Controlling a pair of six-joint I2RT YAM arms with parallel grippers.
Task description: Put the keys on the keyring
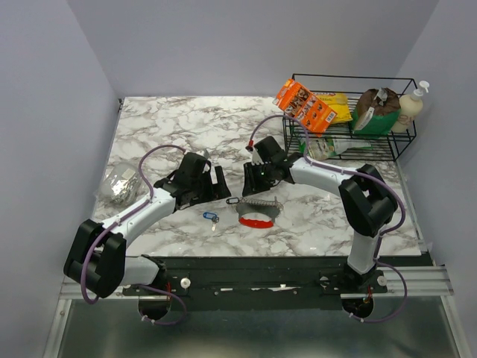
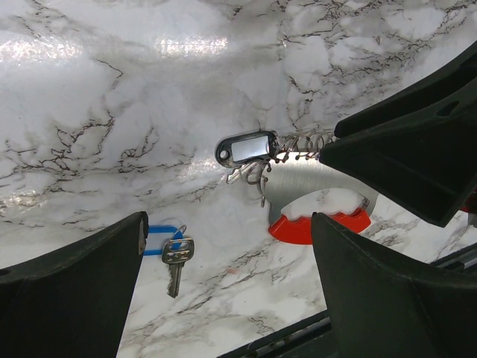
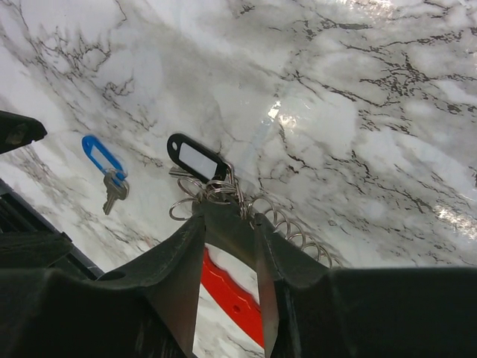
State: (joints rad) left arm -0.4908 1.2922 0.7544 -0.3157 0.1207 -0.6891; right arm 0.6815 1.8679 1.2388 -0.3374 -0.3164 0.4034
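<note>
The keyring is a chain of small silver rings with a red curved piece beside it; the keyring lies at mid-table. A black tag with a clear window hangs at its left end. One silver key on a blue loop lies apart to the left, the same key also showing in the right wrist view. My right gripper has its narrowed jaws part open just above the ring cluster at the chain's end. My left gripper hovers open above the marble between key and red piece.
A crumpled foil lump sits at the table's left edge. A black wire basket at the back right holds boxes and a bottle, with an orange box leaning on it. The table's black front rail runs close to the key.
</note>
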